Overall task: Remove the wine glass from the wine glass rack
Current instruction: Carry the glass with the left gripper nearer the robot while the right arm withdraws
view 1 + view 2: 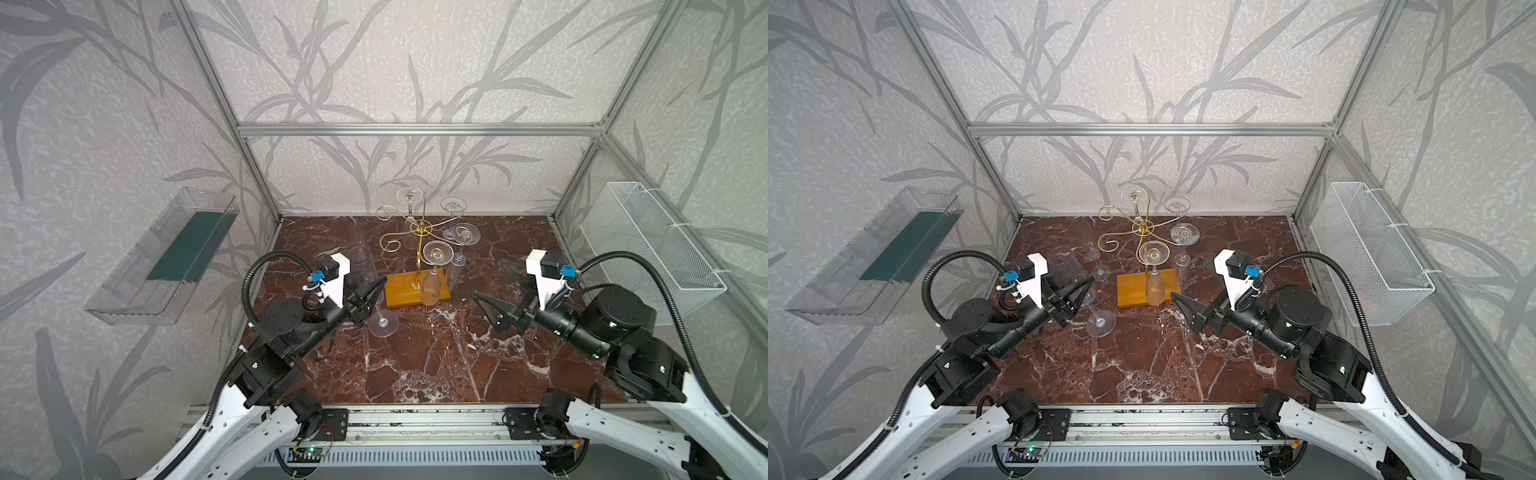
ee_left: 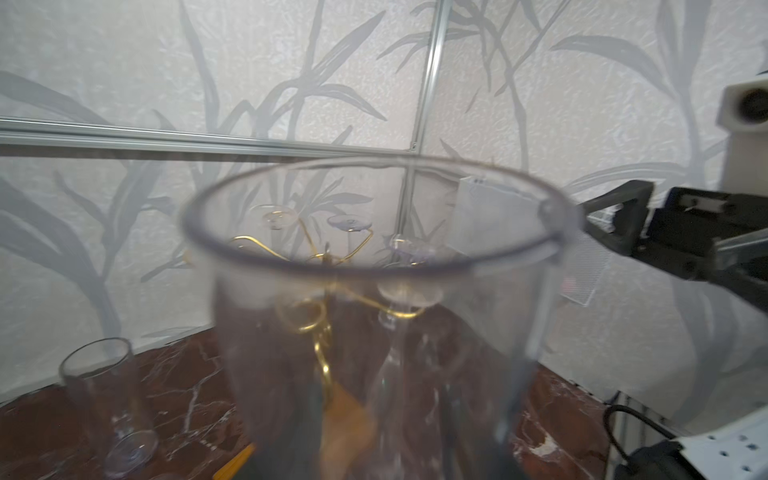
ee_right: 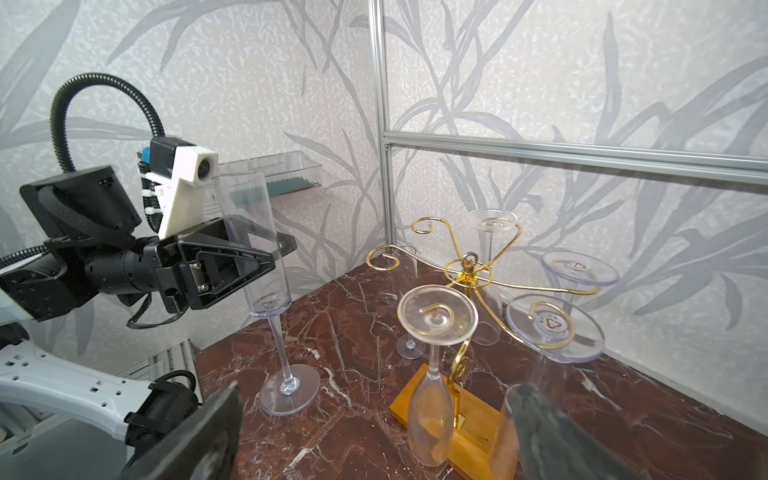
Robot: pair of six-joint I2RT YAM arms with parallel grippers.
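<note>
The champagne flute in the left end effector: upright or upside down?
Upright: the champagne flute shows its open rim on top and its foot below, with the left end effector closed around its bowl.

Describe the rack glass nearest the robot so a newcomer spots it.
Find the gold wine glass rack on its orange base. On the arm nearest the robot hangs a wine glass, bowl down. It alone looks cloudy; the other hung glasses are clear.

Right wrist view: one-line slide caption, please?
Left pincer grips a clear tall flute glass beside the gold wire rack, where four glasses hang.
</note>
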